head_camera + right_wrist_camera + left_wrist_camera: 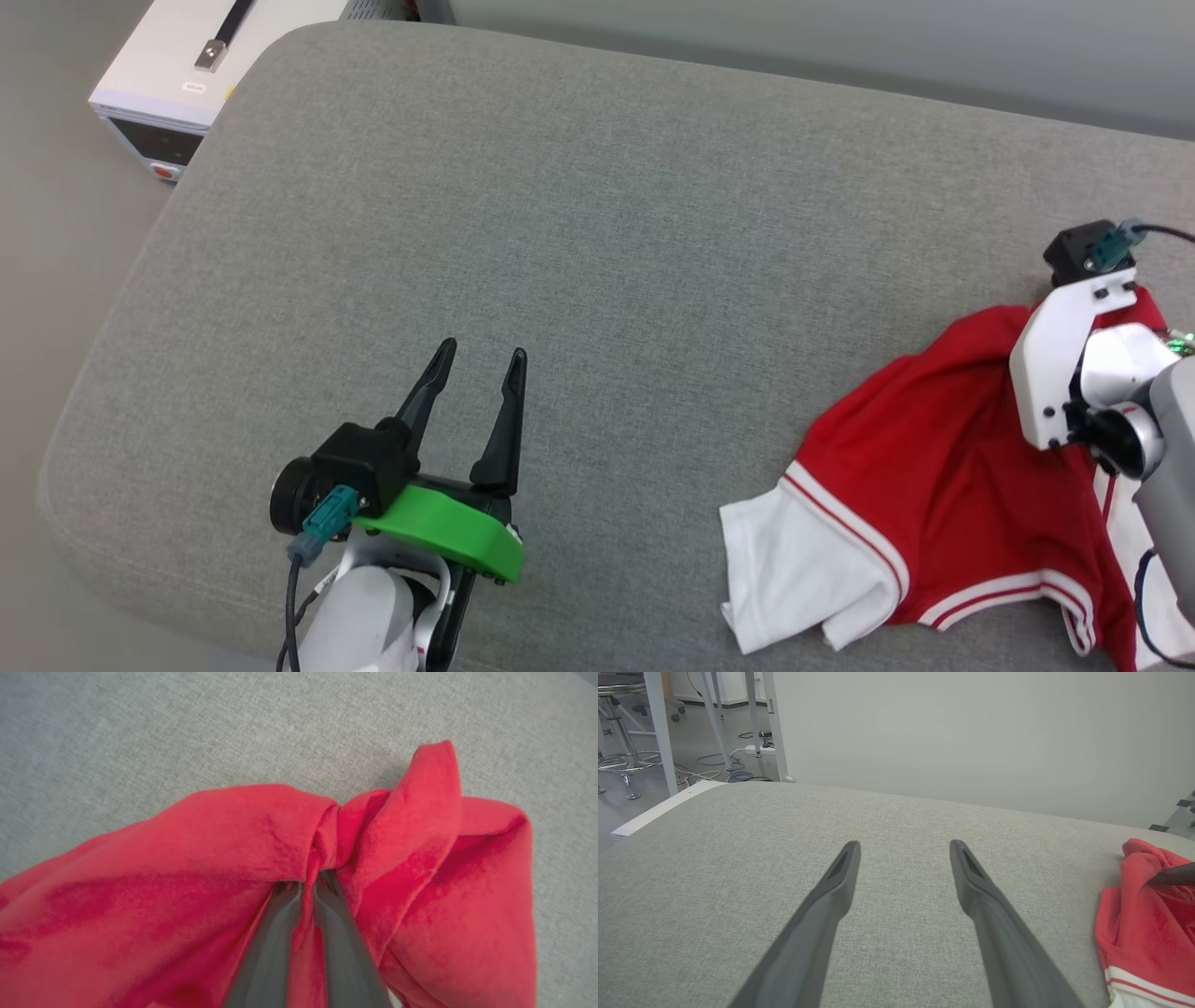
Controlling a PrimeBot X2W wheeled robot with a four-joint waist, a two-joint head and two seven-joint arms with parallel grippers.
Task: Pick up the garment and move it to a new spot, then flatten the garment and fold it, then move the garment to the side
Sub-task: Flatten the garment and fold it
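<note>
While the right claw pinches a red fold of the garment, crumpled toward the cushion's right end, the left claw hangs wide, empty, near the front edge. Advice: lift high before carrying, lest the sleeves drag.

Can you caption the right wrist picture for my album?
Right pincer pinches a bunched fold of red garment on grey cushion.
</note>
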